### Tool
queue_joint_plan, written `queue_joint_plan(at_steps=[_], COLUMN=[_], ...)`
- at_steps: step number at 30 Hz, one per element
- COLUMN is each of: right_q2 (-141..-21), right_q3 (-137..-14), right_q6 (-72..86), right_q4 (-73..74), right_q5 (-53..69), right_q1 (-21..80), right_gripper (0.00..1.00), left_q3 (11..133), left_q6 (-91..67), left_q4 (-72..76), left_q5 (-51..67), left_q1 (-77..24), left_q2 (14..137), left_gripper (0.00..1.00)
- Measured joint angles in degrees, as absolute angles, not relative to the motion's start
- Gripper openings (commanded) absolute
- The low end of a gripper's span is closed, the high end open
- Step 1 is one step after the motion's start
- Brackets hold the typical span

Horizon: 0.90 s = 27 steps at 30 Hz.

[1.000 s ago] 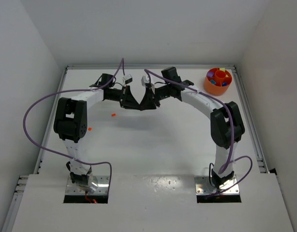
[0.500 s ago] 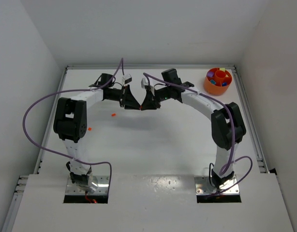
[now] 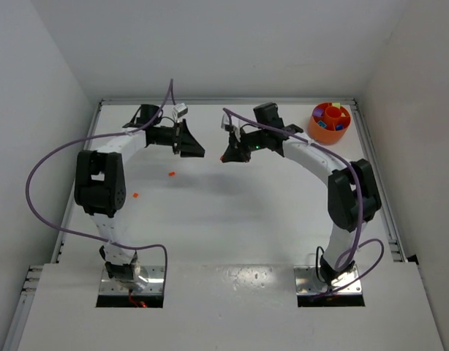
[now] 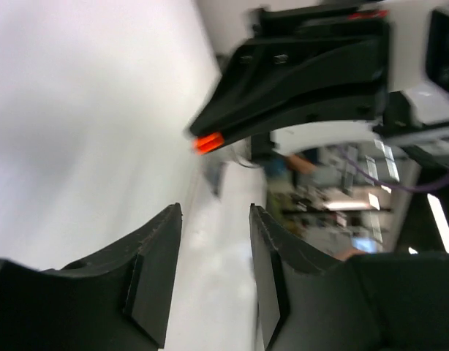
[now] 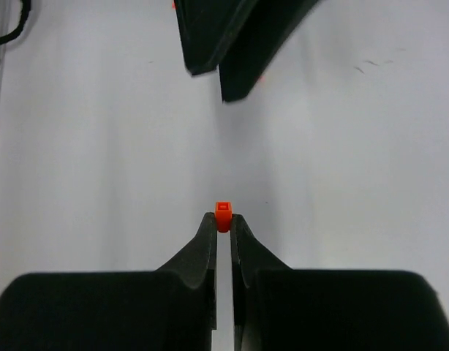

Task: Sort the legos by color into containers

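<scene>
Right wrist: right gripper [image 5: 223,224] pinches an orange-red lego [image 5: 223,213] between its tips.

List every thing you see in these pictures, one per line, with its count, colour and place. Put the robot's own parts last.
loose bricks: 2, orange-red, apart on the table's left half, the second nearer the bases
held brick: 1, orange-red, pinched at the right claw's tips
bowl: 1, orange, table's far right corner
bits: several, blue, yellow and red, inside the bowl; too small to count
table: 1, white
cables: 2, purple, one looping along each arm
arms: 2, white and black, bases at the near edge
left claw: 1, black, open, empty, facing the right claw
right claw: 1, black, shut on the held brick
</scene>
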State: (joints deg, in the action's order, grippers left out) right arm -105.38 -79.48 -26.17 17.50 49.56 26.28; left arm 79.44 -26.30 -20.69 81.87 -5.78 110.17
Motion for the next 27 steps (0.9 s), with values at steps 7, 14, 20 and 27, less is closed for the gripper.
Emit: queue_joint_plan(at_steps=[7,14,20,27], right_q2=[-102.6,-102.9,-111.0,-119.6], right_q3=[-78.7,-81.2,-97.6,-110.1], right_q6=[-14.3,-7.9,-4.9,-2.5], right_q4=[12.1,11.9,17.9,25.9], right_q5=[37.8,20.4,11.9,5.9], right_q1=[21.1,8.4,-3.0,-7.5], right_gripper=[0.00,0.00,0.00,0.00], left_q3=[90.7,93.2,97.4,102.4], left_q6=[-8.3,-1.1,-2.0,-8.1], left_q4=[-36.6,-38.1,-38.2,-37.0], left_q5=[52.8,24.4,17.3,20.4], left_q1=[-2.0,-8.1,-8.8,-4.8], left_q2=[109.2,102.5,102.5,104.5], left_gripper=[0.48,0.94,1.00,1.00])
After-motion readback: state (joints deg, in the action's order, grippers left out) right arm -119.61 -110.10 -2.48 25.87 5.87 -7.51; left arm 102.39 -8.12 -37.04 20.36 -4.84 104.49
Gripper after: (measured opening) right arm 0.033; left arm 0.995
